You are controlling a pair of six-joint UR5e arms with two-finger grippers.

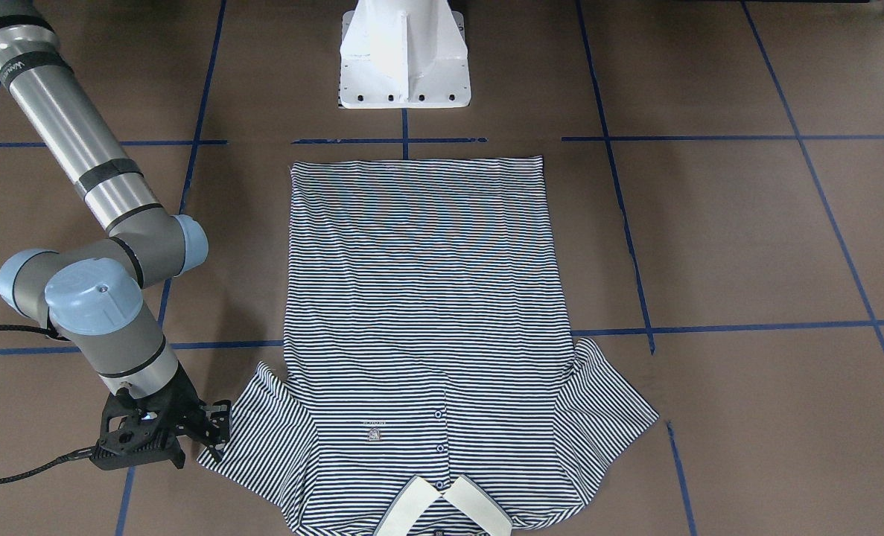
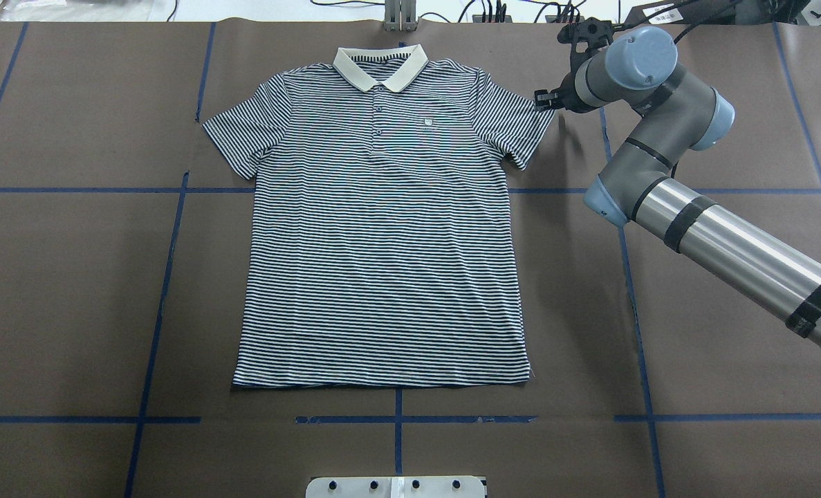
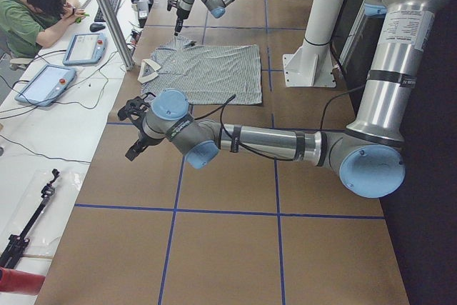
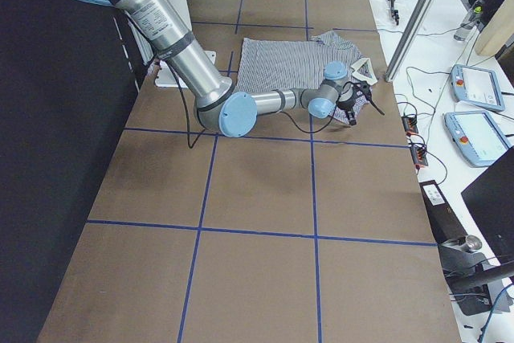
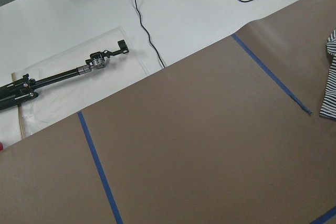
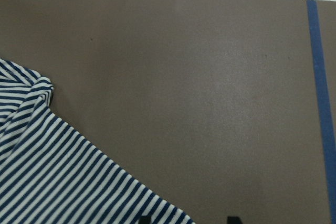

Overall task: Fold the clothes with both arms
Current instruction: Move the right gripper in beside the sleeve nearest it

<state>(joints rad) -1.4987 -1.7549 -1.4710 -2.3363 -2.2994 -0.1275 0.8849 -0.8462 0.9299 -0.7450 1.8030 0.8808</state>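
**Q:** Specify the work surface.
**A:** A brown sheet (image 2: 728, 311) covers the table. Blue tape lines (image 2: 71, 189) divide it into large rectangles. Lighting is even and shadows are soft.

**Q:** What adjoins it?
**A:** A white bench (image 3: 43, 133) runs along the operators' side, touching the sheet's edge. It carries two tablet-style pendants (image 3: 44, 83), a keyboard (image 3: 113, 1) and a black tripod-like rod (image 5: 58, 76). An aluminium post (image 3: 108, 12) rises at the bench edge. A person (image 3: 32, 12) sits there, leaning on the bench.
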